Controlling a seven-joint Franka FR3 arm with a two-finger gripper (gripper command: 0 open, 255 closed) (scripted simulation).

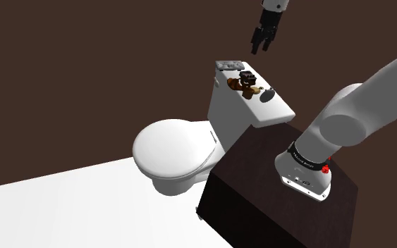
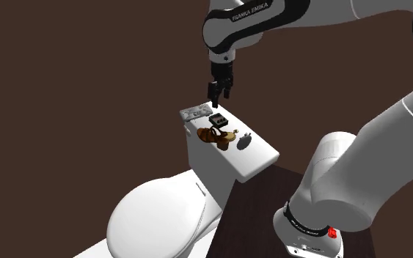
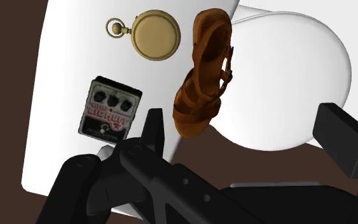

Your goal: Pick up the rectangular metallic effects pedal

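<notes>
While the gripper (image 2: 221,97) is hovering in the air above the toilet tank lid (image 3: 63,76), its two black fingers are standing wide apart, holding nothing and touching nothing. The pedal (image 3: 109,108) is lying flat on that white lid, on the side away from the bowl (image 3: 285,76) and just beside the toe of a brown sandal (image 3: 206,70). A gold pocket watch (image 3: 152,35) is sitting further along the lid, apart from the pedal.

The pedal is looking like a stiff metal box, with a silver face, red lettering and a dark band of three knobs (image 3: 112,100) along one end. Judging by that, it is probably weighing a fair bit for its size. It is not likely bending or breaking, but its bare sides may be feeling slick against the pads. I am guessing the best hold is across two opposite side walls, low on the body and clear of the knobs, with the fingers coming straight down. The finger on the sandal side is getting little room, so nudging the sandal is looking like a risk. In the wrist view the pedal is sitting off toward one finger, not between the two, so the hand is needing to shift over and drop before closing.
</notes>
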